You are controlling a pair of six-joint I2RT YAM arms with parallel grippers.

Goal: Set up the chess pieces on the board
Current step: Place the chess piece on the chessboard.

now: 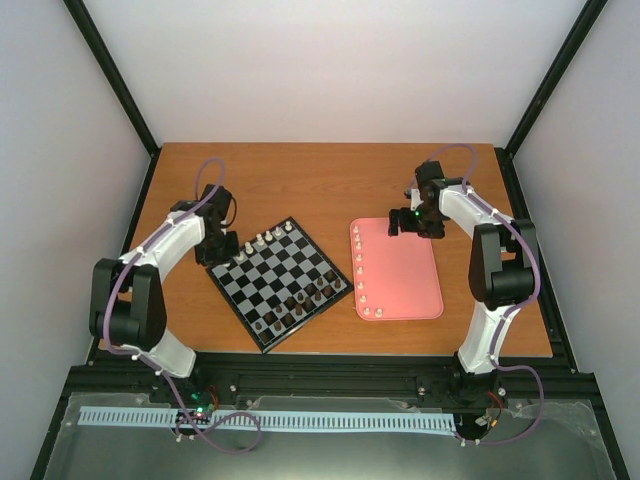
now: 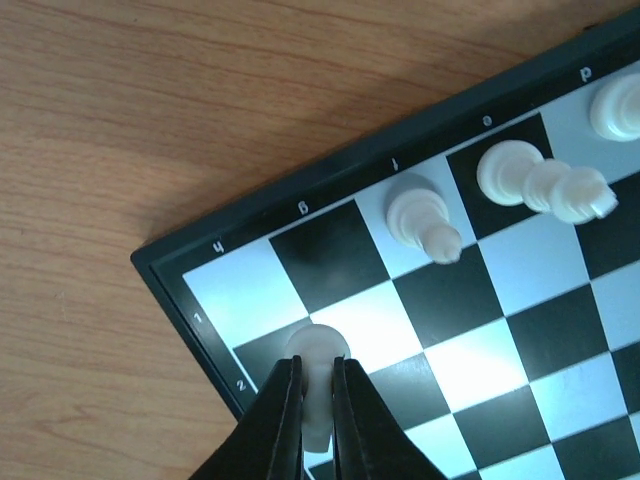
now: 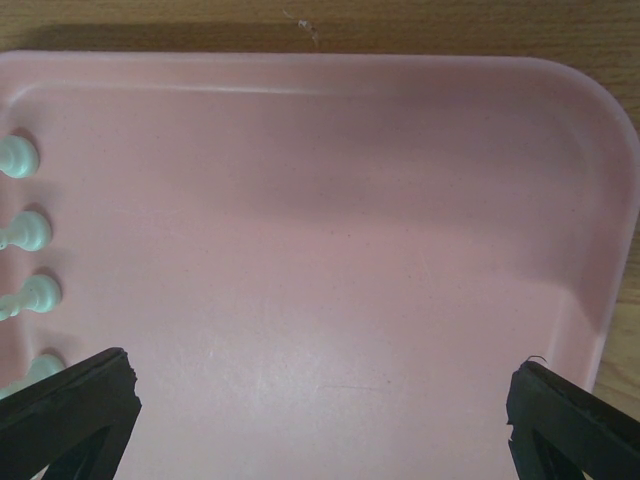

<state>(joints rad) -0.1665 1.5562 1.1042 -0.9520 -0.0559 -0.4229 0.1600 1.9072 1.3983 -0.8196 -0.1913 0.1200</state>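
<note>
The wooden table carries two flat things. On the right half lies a pink tray, its long sides running from the far edge towards the near edge. On the left half lies the board, turned so that one corner points at the far edge and another at the near edge.

The left arm bends in from the left edge to the board's left corner. The right arm reaches up the right side and turns in over the tray's far end.

The right gripper hangs above bare pink tray floor with its fingers spread wide and nothing between them. The left gripper is pinched narrow around one cream piece, whose rounded end shows just past the fingertips. It sits in the second row of squares, close to the board's left corner. Whether it touches the board, I cannot tell.

Other cream chess pieces stand in a line along the side of the board that faces the far left corner of the table. More cream ones stand in a column down the tray's left side, the one nearest the board. Dark brown pieces crowd the board's opposite side, towards the near edge.
</note>
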